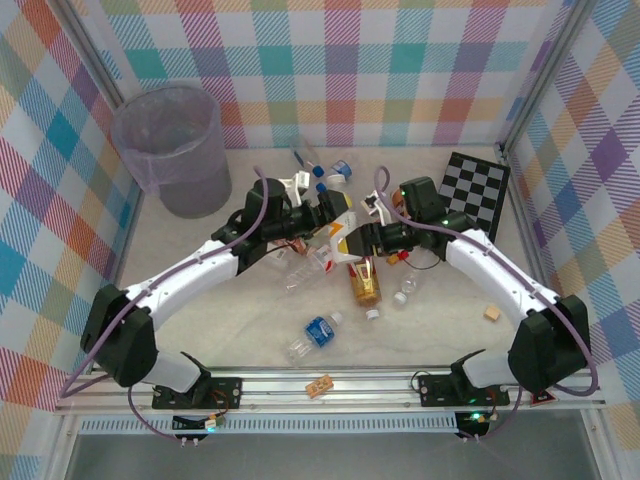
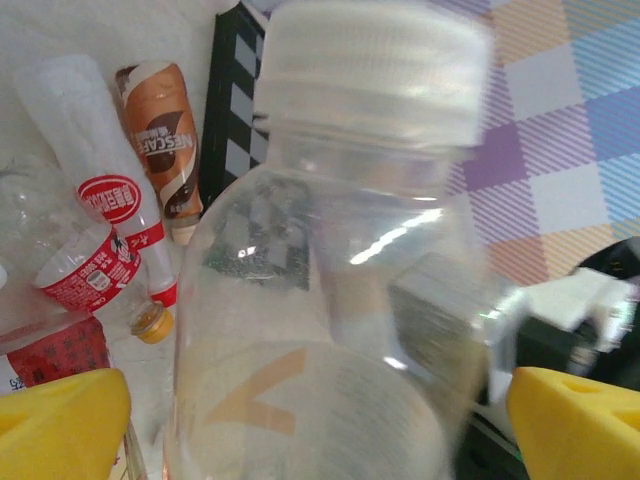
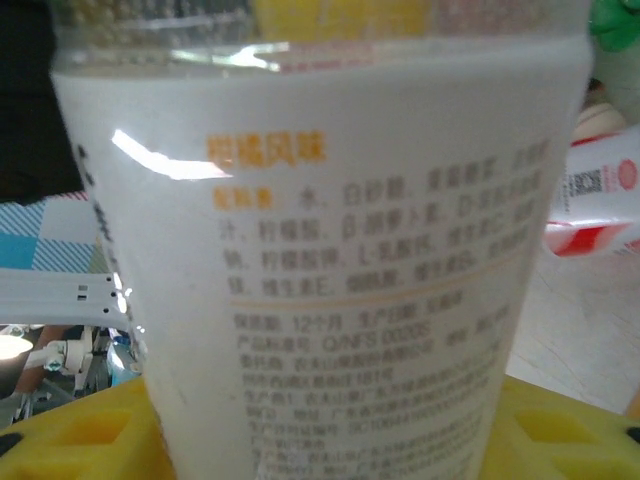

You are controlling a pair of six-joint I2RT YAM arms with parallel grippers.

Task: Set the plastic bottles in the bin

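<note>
A clear plastic bottle point(image 1: 338, 230) with a white cap and a pale printed label hangs above the table's middle, between both grippers. My right gripper point(image 1: 357, 240) is shut on its body point(image 3: 330, 250), with a yellow finger point(image 3: 80, 440) against each side. My left gripper point(image 1: 322, 215) stands open around the same bottle point(image 2: 330, 250); its fingers point(image 2: 60, 420) are wide apart, with a small gap on each side. More bottles lie below: an amber one point(image 1: 366, 285), a blue-labelled one point(image 1: 318, 332) and a clear one point(image 1: 305, 270). The grey-lavender bin point(image 1: 170, 150) stands at the far left.
A checkerboard point(image 1: 475, 190) lies at the far right. A small wooden block point(image 1: 491, 313) sits near the right arm. Several bottles lie at the back point(image 1: 330, 172). A brown coffee bottle point(image 2: 165, 150) and a red-labelled bottle point(image 2: 105, 200) lie under the left gripper.
</note>
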